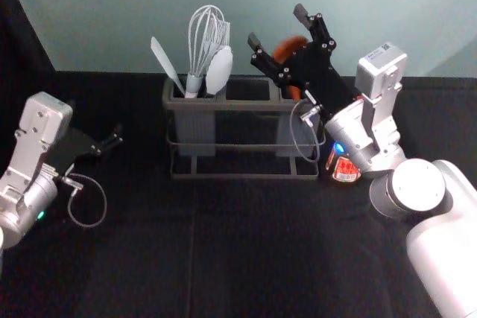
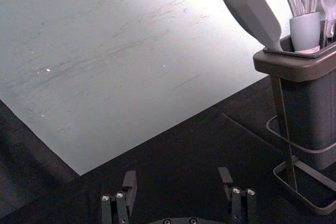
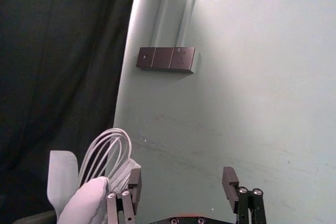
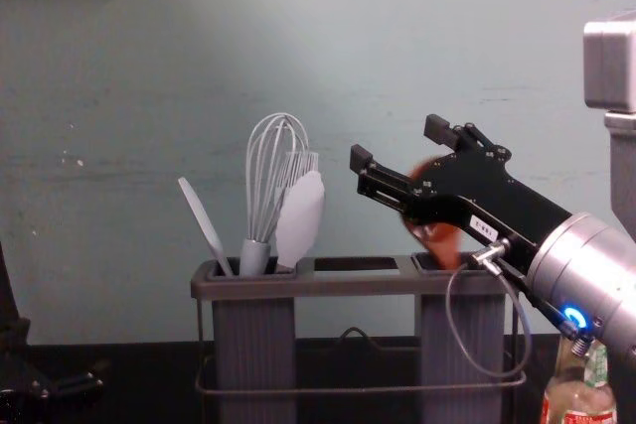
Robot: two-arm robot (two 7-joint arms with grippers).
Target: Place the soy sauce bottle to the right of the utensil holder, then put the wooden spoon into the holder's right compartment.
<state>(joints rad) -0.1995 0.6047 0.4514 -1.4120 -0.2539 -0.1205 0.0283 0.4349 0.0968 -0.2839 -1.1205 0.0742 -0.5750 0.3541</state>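
Counts up to one utensil holder, two cups, one soy sauce bottle, one wooden spoon, one whisk, two pale broad-headed utensils, one ribbed-headed utensil and three brown wall panels.

The black cloth over the table looks matt and softly creased. The dark grey rectangular utensil holder has a smooth, plastic-looking rim with a low sheen, ribbed compartment walls, and a thin, metal-looking wire frame. The pale grey balloon whisk and grey flat-bladed spatula look smooth, the blade satin. The reddish-brown, rounded wooden spoon has a slight gloss. The clear glass bottle is glossy, with a red printed label. The black two-fingered right gripper is mostly matt, joined to a satin silver metal cuff. The pale green wall is smooth but scuffed.
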